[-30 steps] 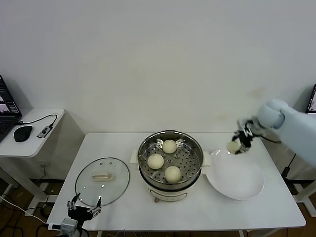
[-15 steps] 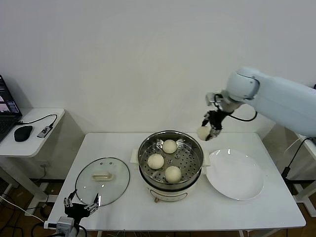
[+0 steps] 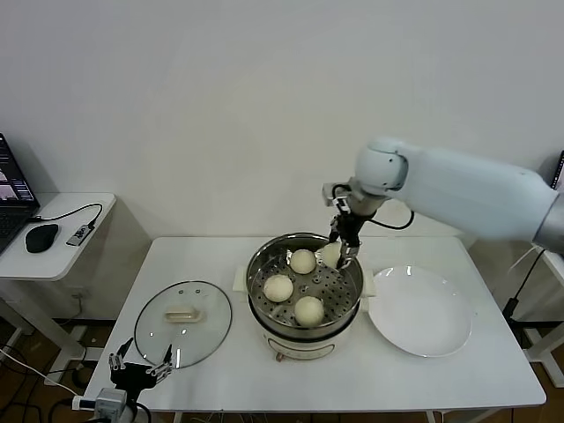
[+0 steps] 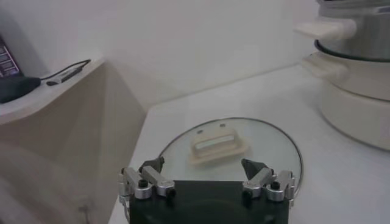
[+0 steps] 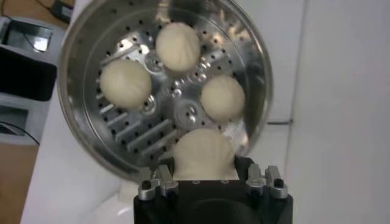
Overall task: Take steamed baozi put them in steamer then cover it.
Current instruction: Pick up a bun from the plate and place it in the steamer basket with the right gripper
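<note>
Ahead, our white table (image 3: 493,370) meets a plain wall. Mid-table, the steamer (image 3: 304,275) holds three baozi (image 3: 308,310); our right gripper (image 3: 339,256) clamps a fourth over its far-right rim. Cover (image 3: 182,322) lies left, plate (image 3: 419,313) right; our left gripper (image 3: 139,368) gapes at the near-left edge.

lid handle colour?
Cream-white, on the clear glass cover with its handle. Clearest in the left wrist view.
</note>
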You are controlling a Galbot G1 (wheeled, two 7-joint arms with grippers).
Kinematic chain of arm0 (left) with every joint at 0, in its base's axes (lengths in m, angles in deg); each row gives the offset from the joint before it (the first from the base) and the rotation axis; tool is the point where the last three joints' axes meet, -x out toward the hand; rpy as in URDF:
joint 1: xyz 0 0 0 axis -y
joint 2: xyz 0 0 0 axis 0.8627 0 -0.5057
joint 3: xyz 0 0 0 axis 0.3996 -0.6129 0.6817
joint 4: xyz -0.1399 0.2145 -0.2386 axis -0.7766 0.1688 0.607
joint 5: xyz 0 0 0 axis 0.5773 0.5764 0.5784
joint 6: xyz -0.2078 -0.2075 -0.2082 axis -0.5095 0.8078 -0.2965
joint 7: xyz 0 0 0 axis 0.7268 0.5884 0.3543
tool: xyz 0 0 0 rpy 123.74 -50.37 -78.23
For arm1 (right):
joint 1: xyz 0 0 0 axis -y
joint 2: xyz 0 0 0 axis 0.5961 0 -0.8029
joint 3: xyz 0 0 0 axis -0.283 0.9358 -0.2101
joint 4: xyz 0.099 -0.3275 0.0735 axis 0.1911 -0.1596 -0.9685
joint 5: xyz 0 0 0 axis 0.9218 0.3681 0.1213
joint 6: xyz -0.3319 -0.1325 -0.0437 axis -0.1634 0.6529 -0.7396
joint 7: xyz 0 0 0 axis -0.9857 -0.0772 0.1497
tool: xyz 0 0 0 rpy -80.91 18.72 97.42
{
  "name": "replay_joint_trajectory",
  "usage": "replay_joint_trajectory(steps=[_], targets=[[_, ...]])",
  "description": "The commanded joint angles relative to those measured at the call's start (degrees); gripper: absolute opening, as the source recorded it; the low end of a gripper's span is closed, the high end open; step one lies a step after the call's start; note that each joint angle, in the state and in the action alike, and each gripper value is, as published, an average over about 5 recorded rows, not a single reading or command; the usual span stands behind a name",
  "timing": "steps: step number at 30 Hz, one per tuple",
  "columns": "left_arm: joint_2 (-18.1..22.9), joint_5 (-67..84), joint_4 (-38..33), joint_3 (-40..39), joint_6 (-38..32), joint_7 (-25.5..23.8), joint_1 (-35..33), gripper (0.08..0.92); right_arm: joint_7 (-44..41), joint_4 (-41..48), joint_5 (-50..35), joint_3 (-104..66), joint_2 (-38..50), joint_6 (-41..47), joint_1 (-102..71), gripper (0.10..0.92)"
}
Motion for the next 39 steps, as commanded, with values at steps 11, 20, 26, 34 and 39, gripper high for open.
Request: replay_joint_trajectory(steps=[11, 20, 26, 34, 39], targets=[[0.2, 0.2, -0.1, 0.3, 0.0, -0.1, 0.4, 0.823, 1.3, 1.7, 4.8, 0.6, -1.9, 1.3, -6.5, 0.611], [0.2, 0.3, 0.0, 0.5, 0.0, -0.1, 0.5, 0.823, 2.3, 1.4, 4.5, -0.2, -1.6, 1.6, -7.5, 0.611], [0.6, 0.2, -0.2, 0.2, -0.1, 0.0, 0.2, 0.823, 3.8, 0.6, 3.7, -0.6, 0.1, 2.0, -7.3, 0.625], [0.8, 0.3, -0.5, 0.0, -0.1, 0.1, 0.3, 0.823, 3.1, -2.6, 1.5, -4.2, 5.5, 1.7, -3.8, 0.798], [1.2, 2.5, -0.4, 0.0, -2.3, 0.9, 0.6, 0.823, 5.4, -6.6, -0.1, -10.8, 12.2, 0.8, -3.3, 0.822]])
